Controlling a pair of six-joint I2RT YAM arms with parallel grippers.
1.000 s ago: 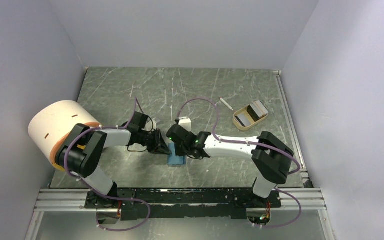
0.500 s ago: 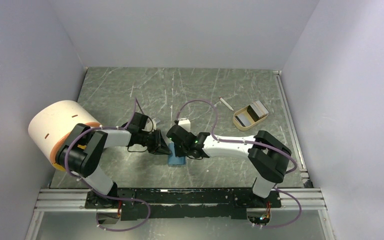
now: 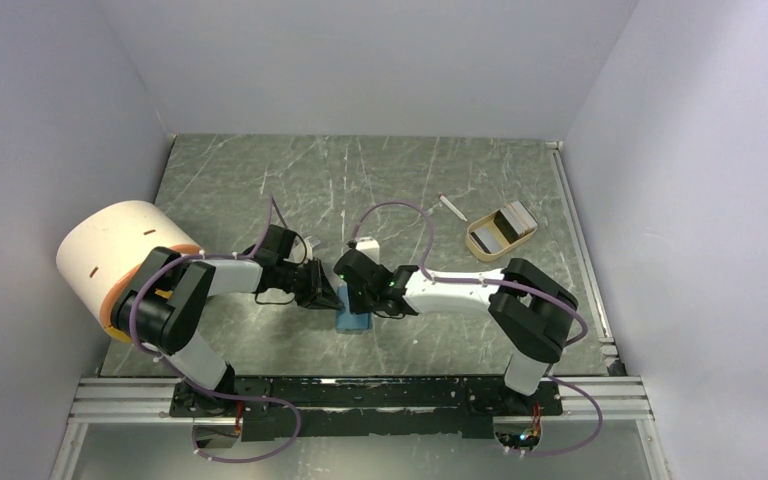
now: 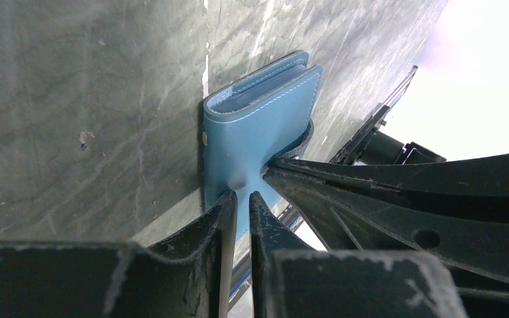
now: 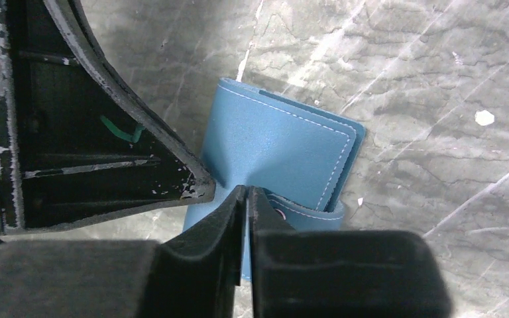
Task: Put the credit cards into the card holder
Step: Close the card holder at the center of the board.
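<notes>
The teal-blue card holder [image 3: 352, 321] lies folded shut on the table between my two grippers. It also shows in the left wrist view [image 4: 258, 126] and the right wrist view [image 5: 285, 149]. My right gripper [image 3: 353, 293] [image 5: 247, 192] is shut, with its tips at the cover beside the snap tab [image 5: 308, 213]. My left gripper [image 3: 326, 296] [image 4: 242, 196] is shut to a thin slit, with its tips against the cover's left part. The credit cards [image 3: 506, 224], pale ones and a dark one, stand in the tan tray [image 3: 483, 248] at the back right.
A thin white stick [image 3: 450, 207] lies left of the tray. A big white and orange cylinder [image 3: 110, 255] stands at the left. Walls close in the table on three sides.
The right arm's elbow has shifted slightly to the left. Both grippers and the card holder have stayed where they were.
</notes>
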